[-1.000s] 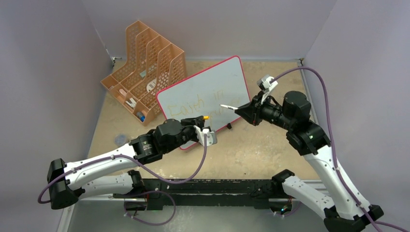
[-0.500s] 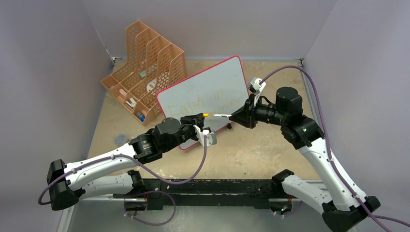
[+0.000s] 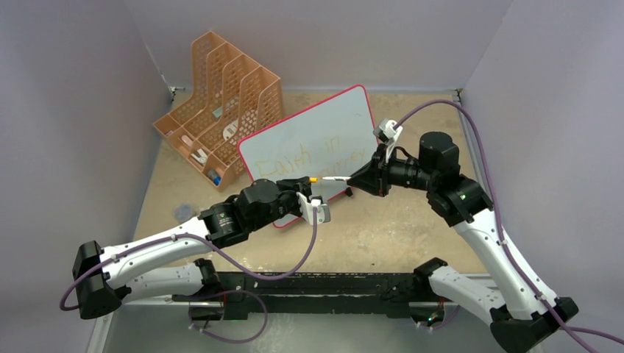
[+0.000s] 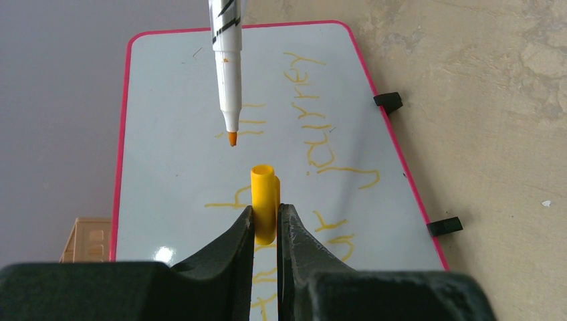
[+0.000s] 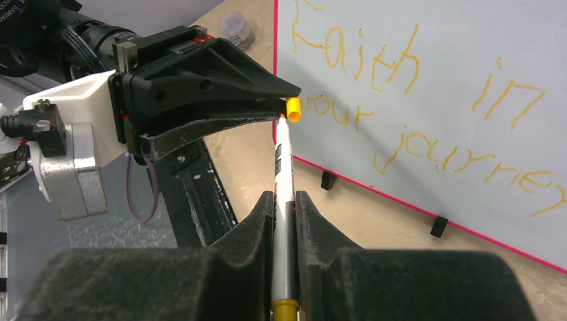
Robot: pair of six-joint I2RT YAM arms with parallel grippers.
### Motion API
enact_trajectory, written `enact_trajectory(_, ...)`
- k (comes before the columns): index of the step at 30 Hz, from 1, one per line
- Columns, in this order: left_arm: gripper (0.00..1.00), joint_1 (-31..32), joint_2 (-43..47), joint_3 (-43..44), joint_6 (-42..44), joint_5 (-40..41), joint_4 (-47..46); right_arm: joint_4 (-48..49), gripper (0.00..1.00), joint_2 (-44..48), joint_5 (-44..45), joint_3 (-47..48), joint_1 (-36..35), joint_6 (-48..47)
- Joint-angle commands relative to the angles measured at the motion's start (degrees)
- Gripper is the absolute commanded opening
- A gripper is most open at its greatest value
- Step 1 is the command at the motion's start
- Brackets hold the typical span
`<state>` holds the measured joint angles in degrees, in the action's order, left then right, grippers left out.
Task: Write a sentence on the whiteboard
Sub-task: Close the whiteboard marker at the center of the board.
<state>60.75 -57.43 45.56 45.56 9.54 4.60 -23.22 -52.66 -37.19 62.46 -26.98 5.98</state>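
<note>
Just in front of the whiteboard (image 3: pixel 324 129), your left claw (image 4: pixel 267 212) pinches one yellow cap (image 4: pixel 263 190); your right claw (image 5: pixel 285 200) clamps one marker (image 5: pixel 283 160), tip just short of the cap's mouth. Two lines of the sentence (image 5: pixel 428 107) sit on the board, bare table (image 3: pixel 397 228) to its right.

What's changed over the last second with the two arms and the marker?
The right fingers swung the marker left and nearer, bringing its tip almost to the yellow cap gripped by the left fingers. Nothing grabbed or released. The whiteboard and sentence are unchanged.
</note>
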Motion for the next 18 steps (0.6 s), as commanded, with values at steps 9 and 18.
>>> enact_trajectory(9, 0.00, -0.37, 0.48, 4.04, -1.79, -2.53, -0.87, 1.34, 0.00, -1.25, -1.13, 1.66, 0.00, 0.06)
enact_trajectory(18, 0.00, -0.37, 0.39, 4.28, -1.88, -3.05, -1.00, 1.73, 0.00, -1.98, -1.80, 1.53, -0.05, 0.14)
